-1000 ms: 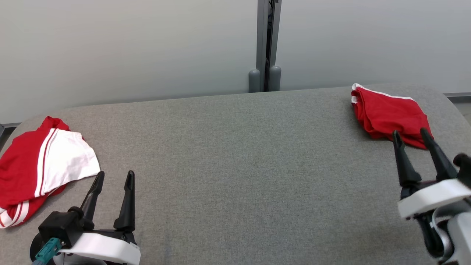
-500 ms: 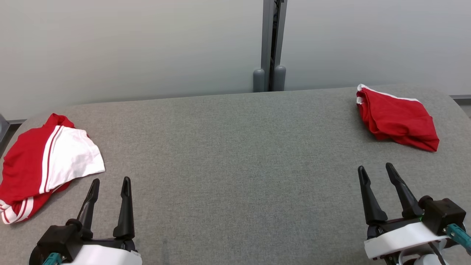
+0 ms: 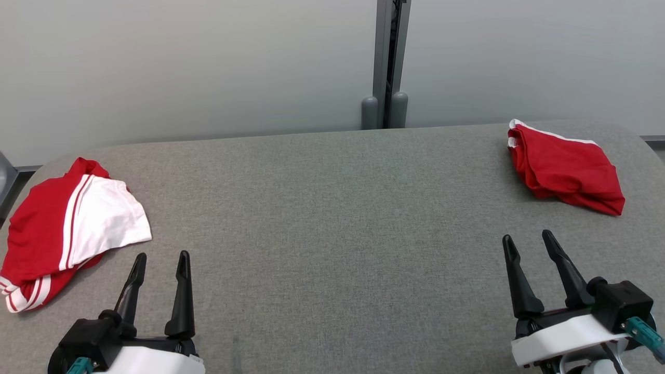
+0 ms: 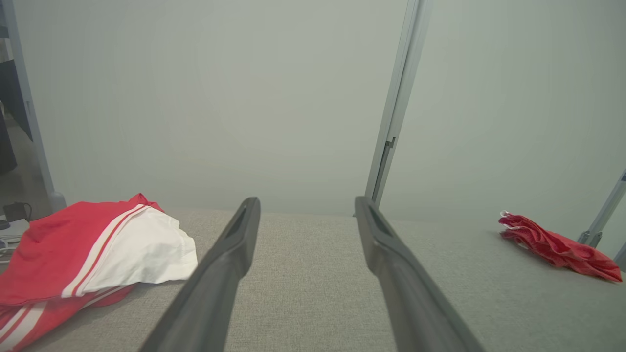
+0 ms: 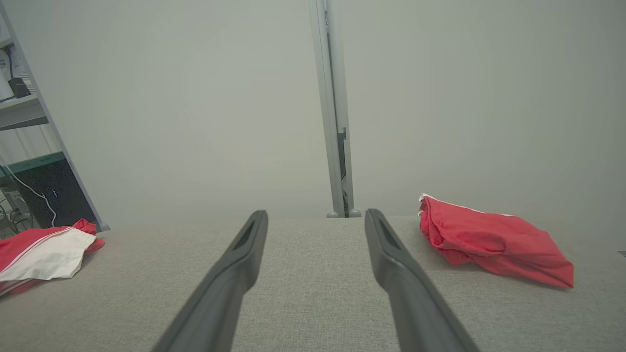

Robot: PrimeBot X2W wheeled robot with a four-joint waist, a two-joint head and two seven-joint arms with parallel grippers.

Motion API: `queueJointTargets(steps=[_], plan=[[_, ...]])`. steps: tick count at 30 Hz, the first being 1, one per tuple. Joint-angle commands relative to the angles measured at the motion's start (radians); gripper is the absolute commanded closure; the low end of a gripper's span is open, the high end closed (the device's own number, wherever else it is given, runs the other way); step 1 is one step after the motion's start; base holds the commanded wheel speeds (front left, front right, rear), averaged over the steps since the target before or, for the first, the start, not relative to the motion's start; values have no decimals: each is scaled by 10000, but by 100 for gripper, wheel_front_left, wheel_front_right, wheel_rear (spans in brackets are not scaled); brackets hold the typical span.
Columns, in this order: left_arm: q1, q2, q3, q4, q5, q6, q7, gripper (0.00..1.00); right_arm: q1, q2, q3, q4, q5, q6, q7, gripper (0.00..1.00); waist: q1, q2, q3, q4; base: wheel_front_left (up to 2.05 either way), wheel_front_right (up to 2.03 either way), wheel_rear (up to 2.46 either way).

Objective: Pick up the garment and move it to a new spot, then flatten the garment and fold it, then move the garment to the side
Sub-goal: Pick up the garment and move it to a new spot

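A folded red garment [image 3: 566,169] with a white edge lies at the table's far right; it also appears in the right wrist view [image 5: 489,239] and the left wrist view [image 4: 557,247]. A crumpled red-and-white garment [image 3: 67,223] lies at the left edge, beside my left gripper. My left gripper [image 3: 161,255] stands open and empty at the lower left, just right of that garment [image 4: 98,249]. My right gripper [image 3: 527,236] is open and empty at the lower right, well short of the folded red garment. Both wrist views show spread fingers, left gripper [image 4: 307,201] and right gripper [image 5: 317,212], with bare cloth between them.
The grey fabric table [image 3: 332,208] has rounded far corners. Behind it stands a pale wall with a grey vertical post [image 3: 387,62]. Shelving and cables [image 5: 24,146] stand beyond the table's left end.
My right gripper has drawn back from the folded red garment to the lower right, open and empty. The head camera shifted slightly. The left gripper barely moved.
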Motion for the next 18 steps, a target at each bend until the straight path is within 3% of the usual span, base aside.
queueJointTargets(steps=[1,18], plan=[[1,20,78,11,89,-61,-20,0,106,-29,-61,37,-40,4,-47,0,0,0,4,-4,0,0,0],[-92,-241,208,231,358,-381,-20,0,94,9,-64,64,-141,4,-47,0,0,0,-6,180,0,0,0]])
